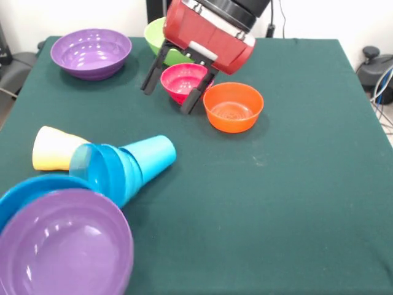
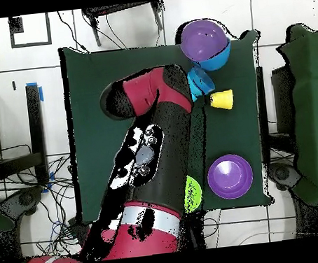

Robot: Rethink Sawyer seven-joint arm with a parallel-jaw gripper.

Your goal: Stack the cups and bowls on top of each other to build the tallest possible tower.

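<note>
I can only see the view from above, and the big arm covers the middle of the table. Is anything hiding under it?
Observer: Yes. From the front, a pink bowl and an orange bowl sit upright there, side by side.
Operator: Is one of them being held?
Observer: No. The gripper is open and grips nothing. The pink bowl shows between its fingers.
Operator: Is the blue cup near the yellow cup standing?
Observer: No. It lies on its side, with blue cups nested in its mouth.
</note>
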